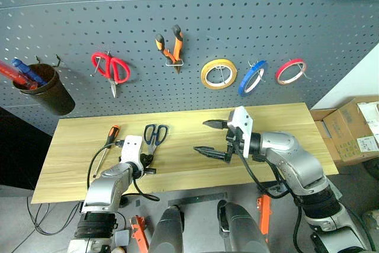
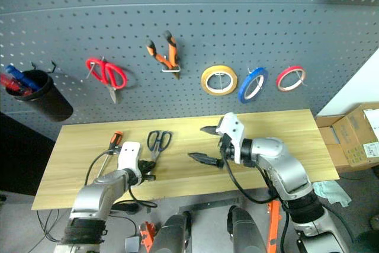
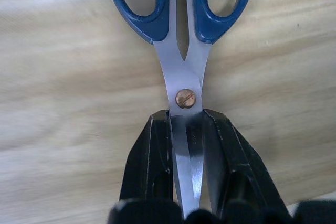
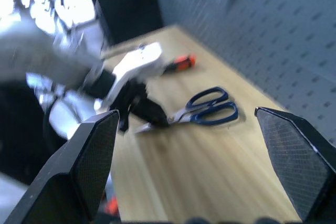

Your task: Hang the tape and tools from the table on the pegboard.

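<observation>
Pinching scissors [image 3: 184,35] blades on surface [image 1: 284,128]: left tool [image 3: 186,182]; right tool [image 1: 212,138] spread, empty, above.

You can't read any text here; the white labels on the cardboard box [image 1: 354,130] are illegible.

red scissors [image 1: 111,68], yellow roll [image 1: 218,74], red roll [image 1: 291,71], cup [image 1: 45,89]

The left end effector [image 4: 137,109] is gripping the blue-handled scissors' [image 4: 202,109] blades on the desk [image 4: 210,171], a screwdriver [image 4: 176,65] lying beyond.
</observation>
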`<state>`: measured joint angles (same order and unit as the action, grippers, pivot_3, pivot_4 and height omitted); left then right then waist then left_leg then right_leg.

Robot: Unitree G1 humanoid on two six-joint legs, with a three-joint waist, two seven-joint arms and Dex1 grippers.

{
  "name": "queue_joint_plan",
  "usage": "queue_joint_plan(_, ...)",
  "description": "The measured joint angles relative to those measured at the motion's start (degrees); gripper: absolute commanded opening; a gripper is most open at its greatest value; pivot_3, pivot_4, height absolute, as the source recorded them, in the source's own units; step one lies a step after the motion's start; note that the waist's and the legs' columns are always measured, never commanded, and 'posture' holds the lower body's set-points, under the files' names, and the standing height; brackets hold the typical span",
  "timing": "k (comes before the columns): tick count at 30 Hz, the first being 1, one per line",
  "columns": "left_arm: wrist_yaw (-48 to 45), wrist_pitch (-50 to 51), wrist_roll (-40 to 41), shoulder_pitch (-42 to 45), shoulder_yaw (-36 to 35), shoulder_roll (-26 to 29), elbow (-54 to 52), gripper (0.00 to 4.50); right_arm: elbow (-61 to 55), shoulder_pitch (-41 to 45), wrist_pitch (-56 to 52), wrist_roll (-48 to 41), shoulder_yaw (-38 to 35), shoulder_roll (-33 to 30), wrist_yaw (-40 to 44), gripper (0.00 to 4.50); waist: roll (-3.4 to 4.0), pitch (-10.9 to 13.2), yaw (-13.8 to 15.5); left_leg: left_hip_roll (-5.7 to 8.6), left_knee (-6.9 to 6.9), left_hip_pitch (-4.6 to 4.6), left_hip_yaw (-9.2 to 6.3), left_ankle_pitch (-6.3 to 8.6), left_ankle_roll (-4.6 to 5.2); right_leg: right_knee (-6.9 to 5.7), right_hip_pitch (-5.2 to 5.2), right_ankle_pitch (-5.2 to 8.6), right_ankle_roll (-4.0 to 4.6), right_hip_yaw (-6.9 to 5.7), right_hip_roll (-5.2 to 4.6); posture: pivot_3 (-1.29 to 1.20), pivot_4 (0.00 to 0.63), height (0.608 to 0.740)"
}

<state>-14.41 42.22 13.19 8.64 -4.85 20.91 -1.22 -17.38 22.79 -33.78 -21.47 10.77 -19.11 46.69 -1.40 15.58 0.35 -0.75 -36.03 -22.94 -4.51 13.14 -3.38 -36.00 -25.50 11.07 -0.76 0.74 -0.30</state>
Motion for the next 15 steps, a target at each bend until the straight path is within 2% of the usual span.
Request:
queue_joint_plan(3, 0.01, -3.09, 0.05, -0.16, -1.69, 0.06, -4.41, 0.46, -1.92, -0.72, -1.74, -3.05, -2.02, 1.75, -2.10, 4.50, -0.12, -0.15, 0.60, 0.01, -0.01, 0.02, 0.00, 0.00, 0.00, -0.01, 0.02, 0.00, -0.01, 0.00, 0.00, 0.16, 0.168, 0.740)
queue_joint_plan(7, -0.79, -9.68, -0.85, -5.85, -1.74, 0.17, -11.41, 0.46, -2.84, -1.99, -3.17, -7.20, -4.81, 3.54, -4.21, 4.50, -0.23, -0.58, 0.85, 0.01, -0.01, 0.02, 0.12, 0.08, -0.16, 0.02, -0.01, 0.00, -0.01, 0.10, -0.03, 0.18, 0.128, 0.740)
queue_joint_plan(15, 1.54, -19.52, -3.49, -15.03, -3.57, -1.92, -17.47, 0.46, -2.91, -0.62, -2.85, -13.25, -6.69, 5.91, -4.77, 4.50, -0.71, -3.19, 1.60, 0.03, -0.04, 0.11, 0.10, 0.09, -0.17, 0.05, 0.11, 0.00, -0.01, 0.05, -0.02, 0.23, 0.074, 0.740)
